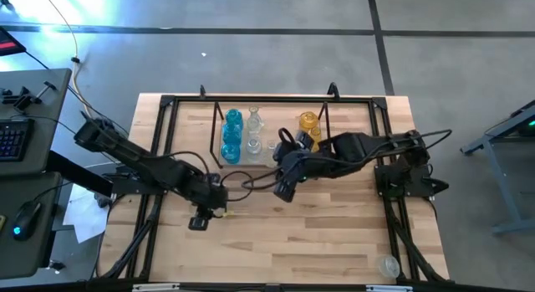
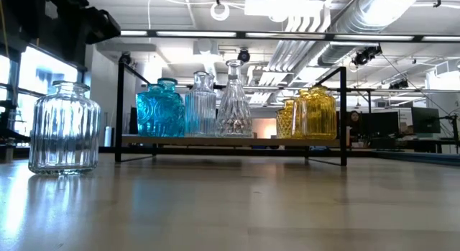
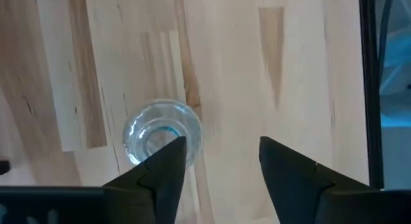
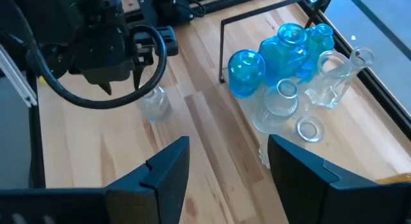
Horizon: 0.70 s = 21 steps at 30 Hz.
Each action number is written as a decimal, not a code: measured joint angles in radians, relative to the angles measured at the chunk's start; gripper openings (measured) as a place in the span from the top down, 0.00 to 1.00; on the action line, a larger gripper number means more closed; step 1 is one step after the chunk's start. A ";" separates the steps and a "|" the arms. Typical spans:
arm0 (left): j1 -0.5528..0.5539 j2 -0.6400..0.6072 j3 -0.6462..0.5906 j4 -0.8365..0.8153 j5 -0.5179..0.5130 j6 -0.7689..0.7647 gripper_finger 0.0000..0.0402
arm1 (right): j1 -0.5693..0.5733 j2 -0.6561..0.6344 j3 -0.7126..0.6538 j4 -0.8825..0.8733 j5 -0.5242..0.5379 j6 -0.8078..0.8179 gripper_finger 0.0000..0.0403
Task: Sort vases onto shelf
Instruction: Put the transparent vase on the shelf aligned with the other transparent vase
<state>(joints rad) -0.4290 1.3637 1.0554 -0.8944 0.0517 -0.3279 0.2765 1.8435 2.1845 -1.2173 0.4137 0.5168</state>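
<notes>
Big open workshop w/ ducts overhead; light wood table (image 1: pixel 276 242) edged by a black frame.

Clear ribbed vase (image 2: pixel 63 127) stands upright on bare wood, on the near side of the shelf (image 1: pixel 272 165), well apart from it, not yet sorted. Left gripper (image 3: pixel 221 160) hangs straight above it, pointing down; from its wrist cam the vase (image 3: pixel 163 133) sits just beside one finger (image 3: pixel 166 166), not between them. Fingers apart, nothing clamped. My guess: it's lined up for a top-down grab but off to one side, so needs a small shift before closing.

On the shelf itself: blue vases (image 2: pixel 159 107) at one end, clear vases (image 2: pixel 219 106) in the middle, amber vases (image 2: pixel 310 111) at the other end. Grouped by colour, so presumably the loose clear one belongs w/ the middle lot.

Right gripper (image 4: pixel 228 163) hovers just near-side of the shelf, by the clear/blue group, fingers apart, empty. Probably parked there to keep out of the left arm's way, or ready to take a handover; can't tell which.

One more clear vase (image 1: pixel 387 265) sits far from the shelf, at the table's near corner on the right arm's side, also unsorted.
</notes>
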 joint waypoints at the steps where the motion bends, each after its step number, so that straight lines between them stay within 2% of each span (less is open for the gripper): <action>1: 0.000 0.007 0.000 0.001 0.000 0.000 0.53 | 0.006 0.000 0.000 -0.007 0.006 0.000 0.52; 6: 0.000 0.027 0.000 0.001 0.018 -0.002 0.50 | 0.028 0.000 0.000 -0.018 0.015 0.000 0.52; 16: 0.031 0.061 0.000 0.013 -0.009 0.024 0.50 | 0.047 0.000 0.000 -0.012 0.015 0.002 0.52; 21: 0.037 0.088 0.000 -0.011 0.018 0.020 0.50 | 0.057 0.000 0.000 -0.007 0.014 0.010 0.52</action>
<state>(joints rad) -0.3923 1.4519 1.0550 -0.9054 0.0696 -0.3081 0.3336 1.8435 2.1845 -1.2245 0.4278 0.5266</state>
